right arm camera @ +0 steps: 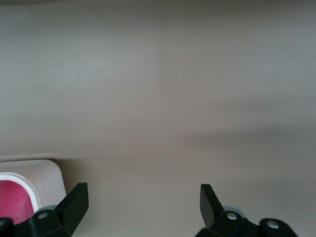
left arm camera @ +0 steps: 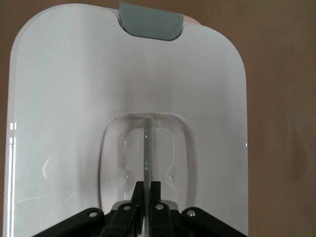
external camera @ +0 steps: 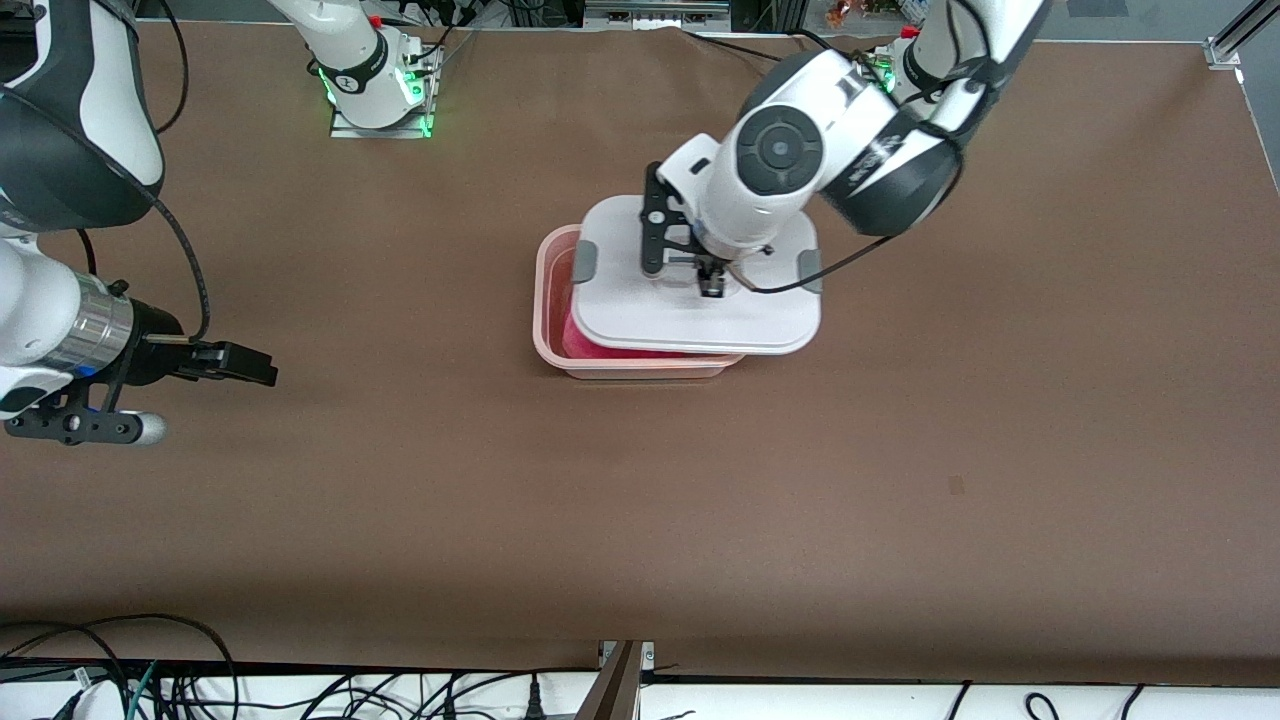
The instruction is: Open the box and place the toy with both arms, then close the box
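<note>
toy (external camera: 610, 345) in box (external camera: 548, 300) | left hand (external camera: 712, 283) grips lid (external camera: 700, 320), askew | right hand (external camera: 250, 365) wide, waiting | closing left

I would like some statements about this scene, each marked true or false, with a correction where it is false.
1. The left gripper is shut on the centre handle of the lid. True.
2. The lid sits squarely on the box and covers it fully. False: it is shifted toward the left arm's end, so the box rim toward the right arm's end is uncovered.
3. The right gripper is open and holds nothing. True.
4. The toy lies on the bare table. False: pink shows inside the box, under the lid.
5. The right gripper is over the lid. False: it waits over the table at the right arm's end.
</note>
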Robot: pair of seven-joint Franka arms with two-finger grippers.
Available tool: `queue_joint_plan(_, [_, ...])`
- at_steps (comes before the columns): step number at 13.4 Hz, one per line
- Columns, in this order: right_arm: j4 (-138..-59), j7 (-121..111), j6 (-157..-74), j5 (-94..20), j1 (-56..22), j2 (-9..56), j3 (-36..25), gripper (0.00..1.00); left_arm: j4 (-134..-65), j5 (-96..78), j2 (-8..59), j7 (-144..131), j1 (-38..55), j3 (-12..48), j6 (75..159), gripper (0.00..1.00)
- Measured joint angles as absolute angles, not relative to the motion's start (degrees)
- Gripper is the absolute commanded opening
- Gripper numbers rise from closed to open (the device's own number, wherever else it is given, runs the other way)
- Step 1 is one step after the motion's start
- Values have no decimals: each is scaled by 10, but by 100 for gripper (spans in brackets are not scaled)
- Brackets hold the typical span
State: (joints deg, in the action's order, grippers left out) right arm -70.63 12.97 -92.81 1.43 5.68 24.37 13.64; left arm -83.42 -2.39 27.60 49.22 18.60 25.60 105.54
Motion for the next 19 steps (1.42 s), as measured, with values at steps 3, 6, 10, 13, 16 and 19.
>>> queue_joint_plan(3, [-777, 133, -930, 14, 58, 164, 105, 100, -834, -24, 304, 449, 217, 256, 1082, 0])
queue_joint_plan(6, [-839, 133, -910, 14, 58, 92, 83, 100, -834, -24, 321, 437, 229, 253, 1090, 0])
queue_joint_plan(10, [-864, 88, -867, 7, 18, 57, -4, 100, -833, -24, 324, 438, 221, 244, 1094, 0])
queue_joint_plan(13, [-868, 54, -865, 3, 3, 57, -38, 100, -833, -24, 331, 438, 222, 244, 1128, 0])
queue_joint_plan(16, [-868, 54, -866, 3, -4, 61, -38, 100, -833, -24, 337, 438, 222, 244, 1132, 0])
queue_joint_plan(19, [-868, 54, -867, 3, -5, 71, -38, 100, -833, -24, 342, 437, 225, 244, 1132, 0])
